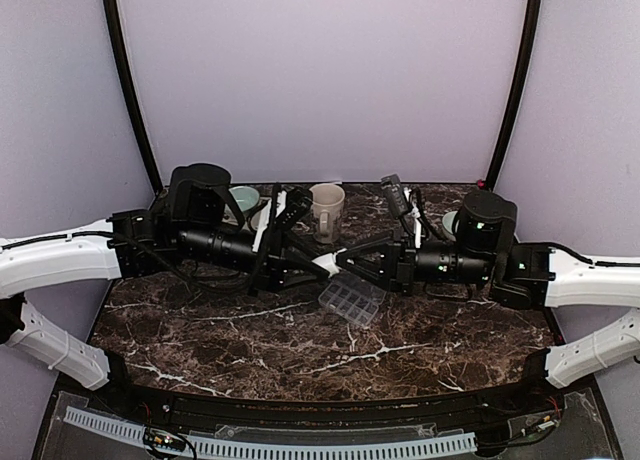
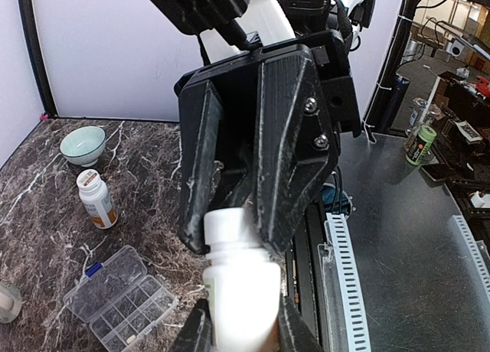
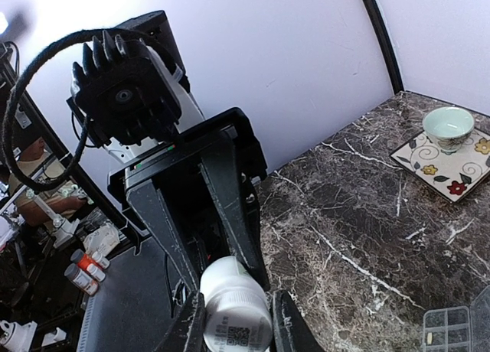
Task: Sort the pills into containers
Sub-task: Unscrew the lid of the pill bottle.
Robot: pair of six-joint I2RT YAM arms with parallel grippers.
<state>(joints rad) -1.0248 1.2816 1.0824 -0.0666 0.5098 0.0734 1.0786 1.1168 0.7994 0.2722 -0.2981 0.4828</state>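
Observation:
A white pill bottle (image 1: 328, 263) hangs in mid-air between my two grippers, above the marble table. My left gripper (image 2: 243, 330) is shut on the bottle's body (image 2: 241, 291). My right gripper (image 3: 236, 325) is shut on its capped end (image 3: 233, 314), which carries a printed code label. In the top view the left gripper (image 1: 316, 262) and right gripper (image 1: 342, 264) meet tip to tip. The clear pill-organizer tray (image 1: 350, 302) lies open on the table just below and in front of them. It also shows in the left wrist view (image 2: 119, 298) and the right wrist view (image 3: 452, 325). No loose pills are clear to see.
A cream mug (image 1: 326, 208) stands at the back centre. A pale green bowl (image 1: 243, 198) is at the back left on a floral tile. Another bowl (image 3: 448, 126) sits on the bare marble. A second white bottle with an orange label (image 2: 97, 199) stands near a bowl (image 2: 83, 144).

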